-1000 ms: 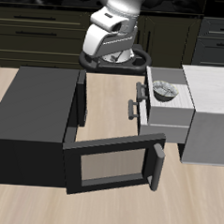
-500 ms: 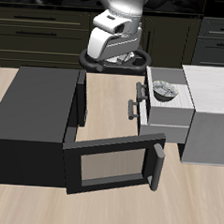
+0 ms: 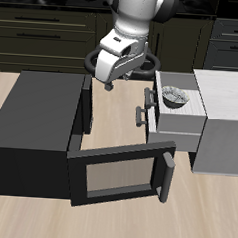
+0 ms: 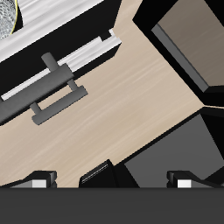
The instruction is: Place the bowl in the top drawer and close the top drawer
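Sitting inside the pulled-out top drawer (image 3: 177, 115), the bowl (image 3: 175, 96) looks already placed, so what seems left is pushing the drawer shut by its dark bar handle (image 3: 147, 108); the gripper (image 3: 112, 83), fingers spread and empty, hovers above the table (image 3: 116, 116) beside it.

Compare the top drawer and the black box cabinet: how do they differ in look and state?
The top drawer is light grey, while the black box cabinet is dark. The drawer is pulled out and holds the bowl; the cabinet's framed door is swung open. Both stand open, each with a bar handle.
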